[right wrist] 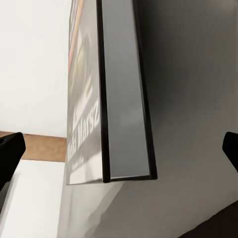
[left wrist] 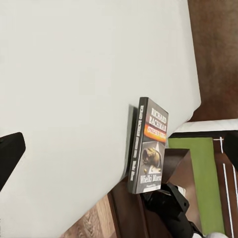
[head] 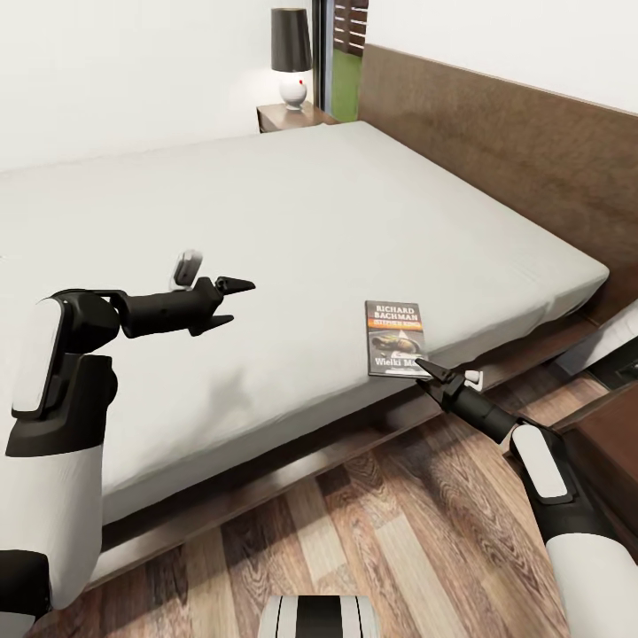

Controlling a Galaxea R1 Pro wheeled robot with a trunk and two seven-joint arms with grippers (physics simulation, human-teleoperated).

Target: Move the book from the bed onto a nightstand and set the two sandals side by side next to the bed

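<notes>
**Black hands spread at the book**

Black right hand (head: 424,365), fingers spread, has its tip at the near edge of the book (head: 396,338), flat on the bed (head: 292,204) near the mattress edge. Left hand (head: 232,302) hovers open over the mattress, well apart.

Your head camera looks down across the bed (head: 292,204) from its long side. Your left wrist camera views the book (left wrist: 148,146) from afar; your right wrist camera sits right against it.

Left gripper (head: 228,303) fingers apart, arm extended level, right gripper (head: 424,366) fingers spread
</notes>
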